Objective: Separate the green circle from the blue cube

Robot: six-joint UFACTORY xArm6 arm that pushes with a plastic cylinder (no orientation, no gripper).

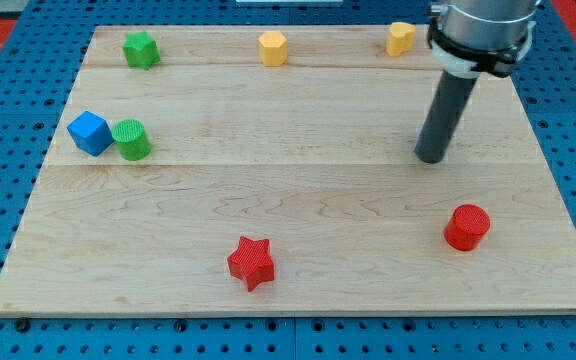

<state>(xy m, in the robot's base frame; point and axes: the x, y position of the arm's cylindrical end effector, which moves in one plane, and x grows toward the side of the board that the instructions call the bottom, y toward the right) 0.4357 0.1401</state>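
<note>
The green circle (pixel 131 139) sits at the view's left side of the wooden board, touching the blue cube (pixel 90 132) on the cube's right. My tip (pixel 431 157) is far off to the view's right, in the right half of the board, well apart from both blocks and touching no block.
A green star (pixel 141 48) lies at the top left, a yellow hexagon (pixel 273 47) at top middle and a yellow block (pixel 400 38) at top right. A red star (pixel 251 262) lies at bottom middle, a red cylinder (pixel 467 227) at lower right. The board (pixel 298 150) lies on a blue perforated surface.
</note>
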